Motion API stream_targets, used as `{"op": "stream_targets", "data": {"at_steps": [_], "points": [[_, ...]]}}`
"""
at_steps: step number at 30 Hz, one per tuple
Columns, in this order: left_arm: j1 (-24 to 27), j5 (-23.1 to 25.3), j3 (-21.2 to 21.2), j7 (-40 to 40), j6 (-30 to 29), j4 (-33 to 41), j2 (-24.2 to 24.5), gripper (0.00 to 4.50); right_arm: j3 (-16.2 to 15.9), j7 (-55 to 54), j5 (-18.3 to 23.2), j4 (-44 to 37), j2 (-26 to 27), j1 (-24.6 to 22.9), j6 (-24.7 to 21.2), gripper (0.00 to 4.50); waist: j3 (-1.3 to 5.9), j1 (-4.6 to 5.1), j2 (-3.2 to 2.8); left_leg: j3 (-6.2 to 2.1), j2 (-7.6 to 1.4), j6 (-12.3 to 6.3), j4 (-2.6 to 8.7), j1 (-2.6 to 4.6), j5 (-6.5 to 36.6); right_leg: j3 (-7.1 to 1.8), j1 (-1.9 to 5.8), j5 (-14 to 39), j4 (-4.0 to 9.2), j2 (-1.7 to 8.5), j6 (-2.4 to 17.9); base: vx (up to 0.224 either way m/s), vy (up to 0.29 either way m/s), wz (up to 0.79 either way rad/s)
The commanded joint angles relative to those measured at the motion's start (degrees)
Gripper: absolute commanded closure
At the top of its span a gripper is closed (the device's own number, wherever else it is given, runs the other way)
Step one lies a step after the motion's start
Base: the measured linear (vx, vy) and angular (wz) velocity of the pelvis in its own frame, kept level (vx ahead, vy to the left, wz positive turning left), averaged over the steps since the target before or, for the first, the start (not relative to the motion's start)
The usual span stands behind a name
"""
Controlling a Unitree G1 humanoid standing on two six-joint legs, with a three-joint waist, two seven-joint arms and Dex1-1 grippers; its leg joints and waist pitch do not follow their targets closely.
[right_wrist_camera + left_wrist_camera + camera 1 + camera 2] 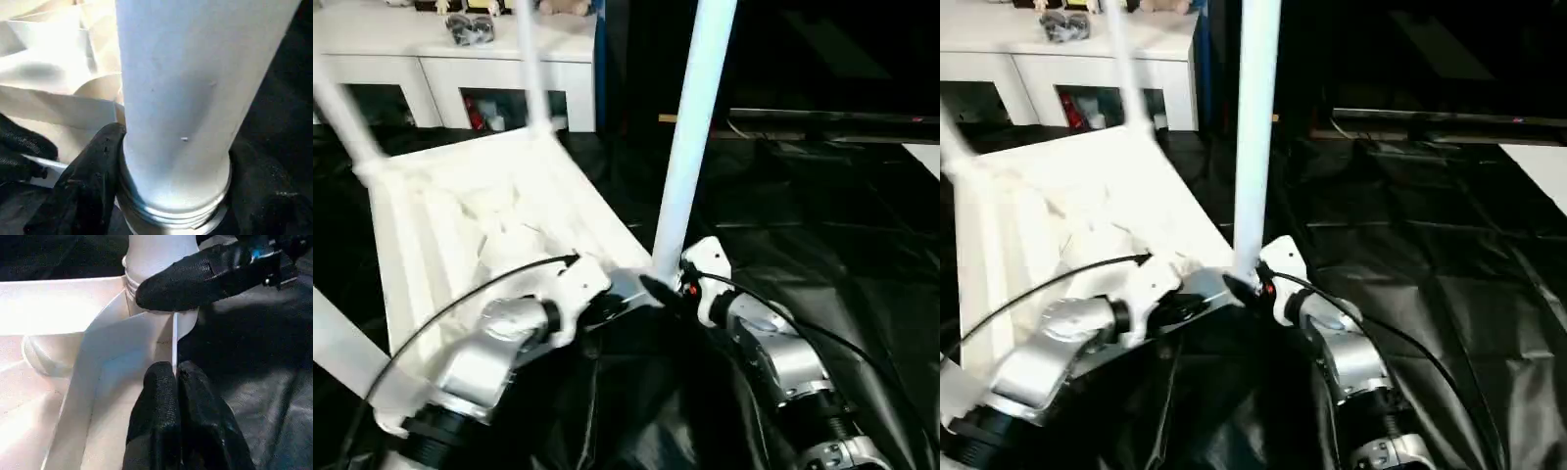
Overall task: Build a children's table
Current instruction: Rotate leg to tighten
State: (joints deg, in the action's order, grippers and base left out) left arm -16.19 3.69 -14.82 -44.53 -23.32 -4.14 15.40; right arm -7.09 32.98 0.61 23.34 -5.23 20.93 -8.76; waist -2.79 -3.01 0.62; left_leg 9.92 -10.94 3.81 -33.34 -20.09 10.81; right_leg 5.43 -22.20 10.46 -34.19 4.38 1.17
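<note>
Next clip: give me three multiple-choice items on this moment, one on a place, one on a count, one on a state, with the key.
1. Where does the right tool sit?
A. at the foot of the near leg
B. on the cabinet
C. on the far corner of the top

2. How many legs stand up from the top?
A. one
B. two
C. four

3. What is the left tool doing?
A. open in the air
B. shut on the top's thin rim
C. gripping a leg

Key: 1 A, its fingers flank the leg's threaded end at the corner. 2 C, four white legs rise in the left eye view. 3 B, the rim runs between its closed fingers.
</note>
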Motion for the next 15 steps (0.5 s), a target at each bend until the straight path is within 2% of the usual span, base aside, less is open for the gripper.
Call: {"op": "stream_targets", "data": {"at_steps": [1, 2, 4, 6, 7, 12, 13, 15], "points": [[-1.5, -0.7, -5.6, 1.7, -0.2, 1.5, -4.6, 4.5, -8.2, 4.7, -0.4, -3.4, 4.9, 0.0, 0.7, 1.22, 3.23, -0.33, -0.01, -0.76, -2.49, -1.22, 4.16, -0.12, 11.7, -3.63, 2.27, 14.4, 4.23, 4.25, 9.4, 0.0, 0.0, 0.0], [-1.9, -1.0, -5.9, 0.9, 0.1, 1.4, -4.4, 4.5, -6.5, 5.7, 2.3, -3.4, 5.0, 0.6, -1.6, 1.08, 3.19, -0.5, 0.09, -0.76, -2.43, -1.69, 4.18, -0.15, 11.2, -3.56, 2.4, 13.8, 4.23, 4.28, 9.7, 0.0, 0.0, 0.0], [-2.1, -1.0, -6.0, 0.2, 0.1, 1.5, -4.0, 4.5, -6.0, 6.3, 2.7, -3.4, 4.5, 0.9, -1.8, 1.08, 3.16, -0.59, -0.13, -0.79, -2.44, -1.99, 4.22, -0.2, 10.9, -3.53, 2.43, 13.7, 4.23, 4.27, 9.9, 0.0, 0.0, 0.0], [-2.1, -1.1, -5.7, -1.0, 0.3, 1.5, -3.1, 4.5, -6.1, 7.0, 2.0, -3.3, 2.8, 1.4, -1.2, 0.71, 3.12, -0.58, -0.31, -0.81, -2.45, -1.6, 4.29, -0.14, 11.8, -3.47, 2.47, 14.4, 4.36, 4.26, 9.8, 0.0, 0.0, 0.0], [-2.0, -1.6, -5.3, -2.8, 0.9, 1.5, -1.8, 4.5, -6.3, 9.1, 1.6, -3.3, 0.1, 1.9, 0.1, 0.71, 3.14, -0.61, -0.33, -0.84, -2.45, -1.53, 4.27, -0.12, 12.1, -3.46, 2.55, 14.4, 4.32, 4.25, 9.8, 0.0, 0.0, 0.0], [-1.9, -2.4, -4.8, -6.0, 1.9, 1.4, 0.3, 4.5, -5.6, 14.8, 2.7, -3.3, -4.0, 2.4, 0.5, 0.58, 3.27, -0.75, -0.33, -0.76, -2.42, -2.35, 4.05, -0.08, 11.4, -3.49, 2.71, 11.8, 4.06, 4.25, 10.8, 0.0, 0.0, 0.0], [-1.8, -3.1, -4.6, -8.4, 2.6, 1.5, 1.7, 4.5, -5.5, 19.4, 3.4, -3.6, -7.0, 2.5, 0.7, 0.58, 3.25, -0.84, -0.26, -0.71, -2.44, -2.63, 4.0, -0.08, 11.2, -3.5, 2.71, 11.2, 4.02, 4.23, 11.1, 0.0, 0.0, 0.0], [-1.7, -4.1, -4.4, -10.5, 2.5, 1.9, 2.9, 4.5, -5.8, 23.8, 4.2, -3.9, -9.7, 2.6, 0.7, 0.58, 3.33, -1.2, -0.3, -0.53, -2.54, -3.4, 3.77, 0.26, 10.8, -3.52, 2.47, 9.8, 3.81, 4.14, 12.2, 0.0, 0.0, 0.0]]}}
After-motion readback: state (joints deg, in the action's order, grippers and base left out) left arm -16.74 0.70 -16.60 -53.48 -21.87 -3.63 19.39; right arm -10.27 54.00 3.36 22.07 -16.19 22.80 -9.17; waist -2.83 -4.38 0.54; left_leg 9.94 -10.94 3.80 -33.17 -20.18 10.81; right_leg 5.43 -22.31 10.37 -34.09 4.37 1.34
